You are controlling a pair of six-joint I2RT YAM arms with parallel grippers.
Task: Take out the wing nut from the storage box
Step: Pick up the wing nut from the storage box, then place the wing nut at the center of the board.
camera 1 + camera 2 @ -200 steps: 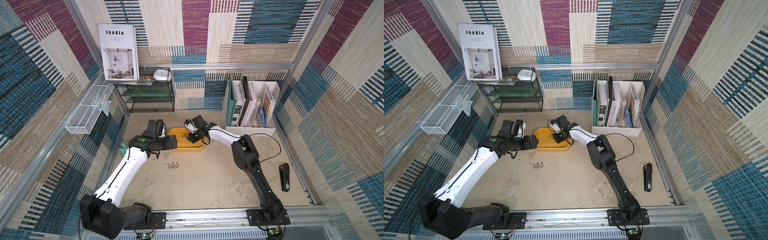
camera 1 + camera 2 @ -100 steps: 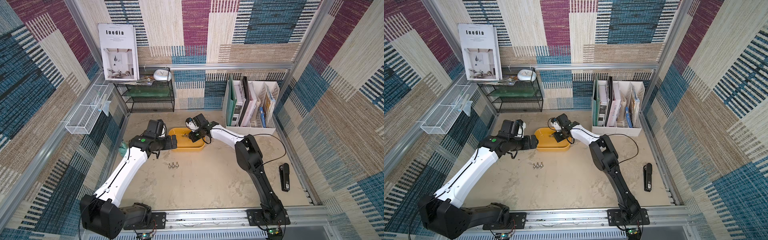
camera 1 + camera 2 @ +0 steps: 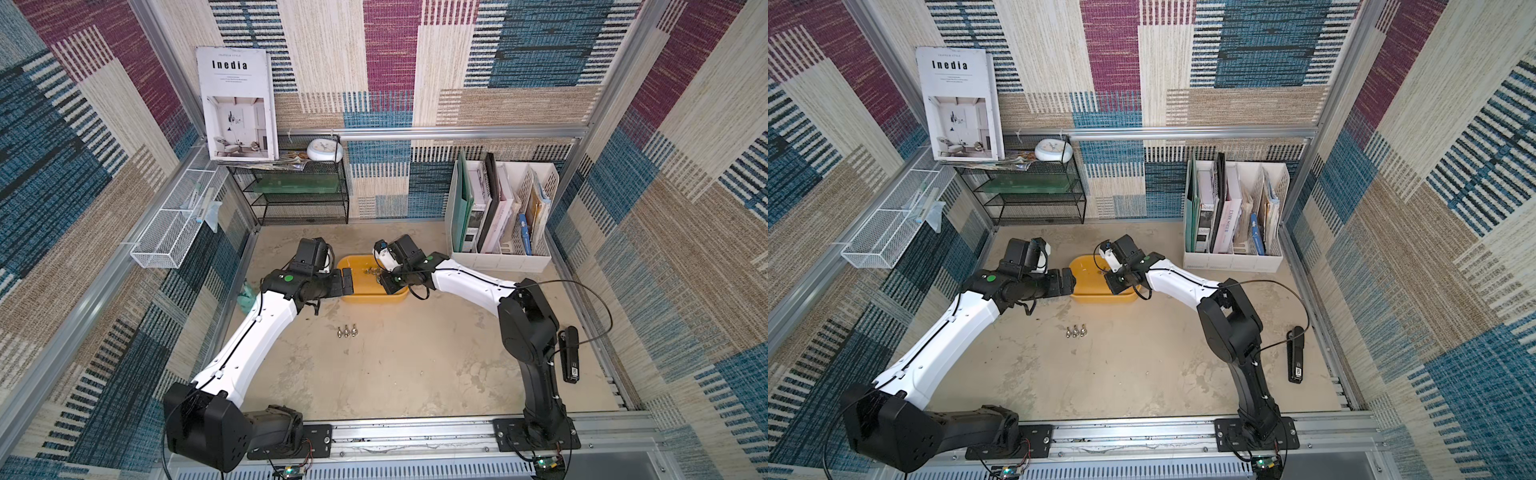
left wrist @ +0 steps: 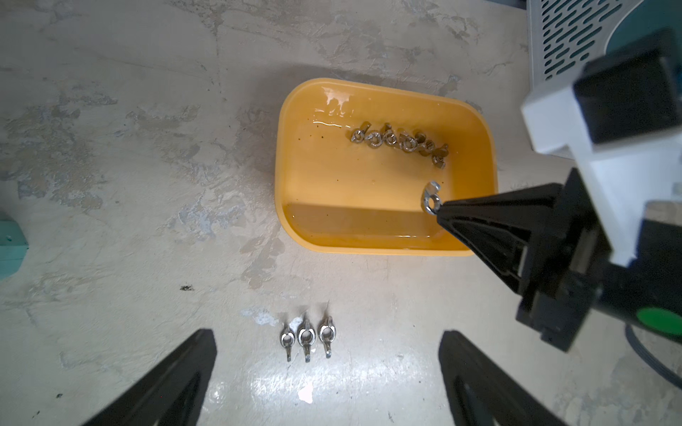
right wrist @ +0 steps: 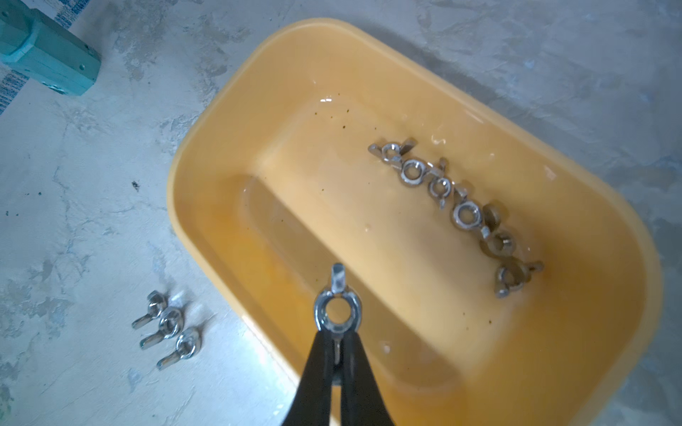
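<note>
White file organizer [image 3: 498, 261] with folders, black wire shelf [image 3: 303, 208], white mesh basket [image 3: 166, 237], teal block [image 5: 48, 55]

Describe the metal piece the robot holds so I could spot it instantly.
Find the yellow tub on the table. Inside its rim, the right gripper pinches one silver wing nut. Unlike the row of nuts lying in the tub or the three nuts on the table, it alone is gripped.
</note>
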